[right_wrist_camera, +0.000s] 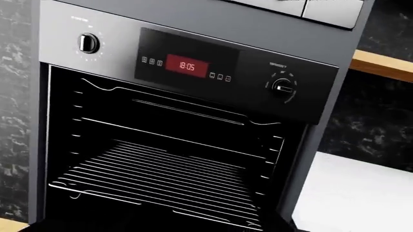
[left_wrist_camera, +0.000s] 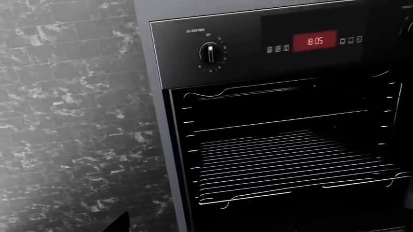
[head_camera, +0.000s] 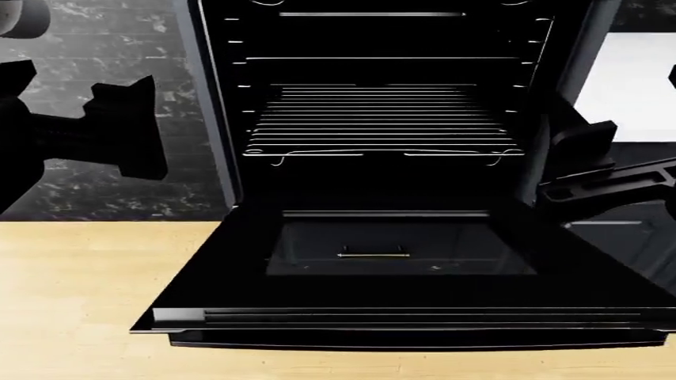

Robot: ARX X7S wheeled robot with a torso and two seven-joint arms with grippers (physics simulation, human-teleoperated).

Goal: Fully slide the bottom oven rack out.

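The oven (head_camera: 211, 119) is a tall dark grey cabinet with a black cavity. Its black glass door (head_camera: 401, 269) is dropped open and lies flat toward me. The bottom oven rack (head_camera: 381, 119), a wide grid of thin silver wires with a notched front rail, sits inside the cavity. It also shows in the left wrist view (left_wrist_camera: 290, 159) and the right wrist view (right_wrist_camera: 161, 179). My left gripper (head_camera: 127, 131) is a black silhouette left of the oven, apart from it. My right gripper (head_camera: 549, 190) is a black silhouette at the oven's right edge, just below rack height. Their jaws show.
Single thin silver bars (head_camera: 370, 58) span the cavity above the rack. The control panel has a red display (right_wrist_camera: 187, 65) and two knobs (right_wrist_camera: 89, 43). A dark marble wall (left_wrist_camera: 65, 121) stands left of the oven, a white counter (head_camera: 634, 79) to the right, and a wooden floor (head_camera: 85, 301) below.
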